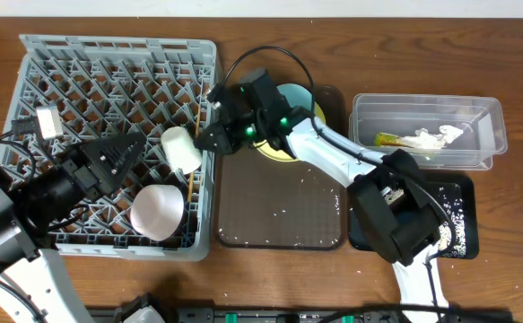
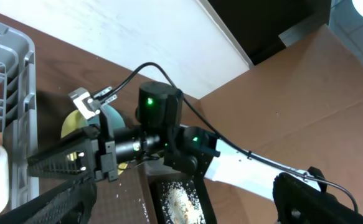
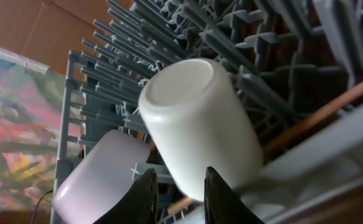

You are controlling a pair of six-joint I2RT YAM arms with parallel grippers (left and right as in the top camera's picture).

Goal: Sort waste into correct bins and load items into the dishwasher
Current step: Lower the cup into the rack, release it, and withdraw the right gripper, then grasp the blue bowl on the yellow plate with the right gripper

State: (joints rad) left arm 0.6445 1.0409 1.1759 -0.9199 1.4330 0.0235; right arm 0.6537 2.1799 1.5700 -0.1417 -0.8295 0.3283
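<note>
Right gripper [image 3: 180,186]: jaws parted narrowly, nothing between them, tips right at the cup [image 3: 197,124]. Cup lies on its side in the dish rack [image 1: 117,54], next to the bowl [image 1: 158,211] and chopsticks [image 3: 318,118]. Left gripper [image 1: 126,152]: spread wide, empty, over the rack. Plate [image 2: 72,121] sits under the right arm on the brown tray [image 1: 279,215].

Your rack [image 1: 64,63] holds the pale cup [image 1: 181,148] on its side at 3 o'clock, the bowl [image 1: 157,212] at 5, and the chopsticks [image 1: 191,182] along that edge. The yellow plate [image 1: 318,109] lies beyond at 3. The tub [image 1: 490,126] holds the wrapper [image 1: 388,140] and tissue [image 1: 436,137]; the tray [image 1: 463,190] holds crumbs [image 1: 444,235].
</note>
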